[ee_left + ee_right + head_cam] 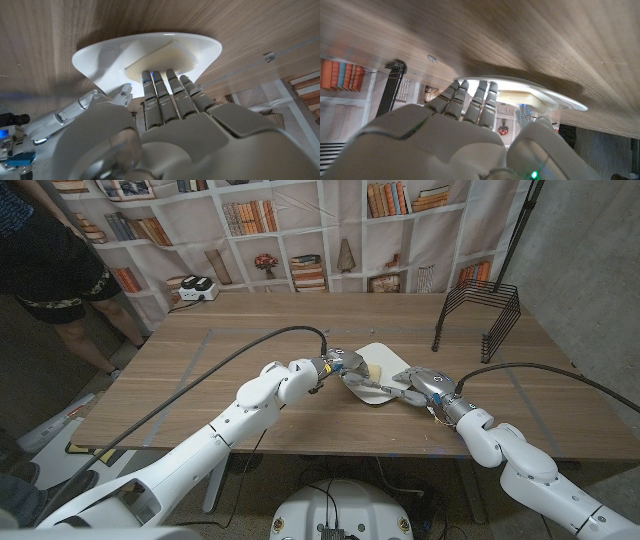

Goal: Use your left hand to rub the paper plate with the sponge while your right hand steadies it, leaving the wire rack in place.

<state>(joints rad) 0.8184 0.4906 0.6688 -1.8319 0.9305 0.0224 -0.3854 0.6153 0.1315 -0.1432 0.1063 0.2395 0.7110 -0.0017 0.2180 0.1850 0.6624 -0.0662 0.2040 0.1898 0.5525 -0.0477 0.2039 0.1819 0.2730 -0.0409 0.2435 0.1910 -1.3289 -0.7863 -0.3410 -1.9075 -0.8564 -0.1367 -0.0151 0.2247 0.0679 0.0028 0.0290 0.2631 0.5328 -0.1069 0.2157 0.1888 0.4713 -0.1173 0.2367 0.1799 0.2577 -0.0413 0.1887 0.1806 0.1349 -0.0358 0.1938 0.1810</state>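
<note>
Now the white rounded-square paper plate (378,370) with its smooth, shallow raised rim lies near the middle of the brown wooden table (250,350), whose surface shows a fine straight grain. On the plate lies a pale yellow rectangular sponge (373,368) with a soft, slightly rough face. The left hand (338,367), silver-grey on a white arm, reaches onto the plate from the robot's left; in the left wrist view its fingers (165,90) are stretched out and press on the sponge (160,57), not wrapped around it. The right hand (420,384) is at the plate's right edge, and in the right wrist view its fingers (470,97) reach to the rim of the plate (530,87); whether they pinch the rim or only touch it I cannot tell. A black wire rack (480,315) with thin upright loops stands well apart, near the far right corner of the table. Behind the far left corner stands a person (55,265) in dark clothes.
</note>
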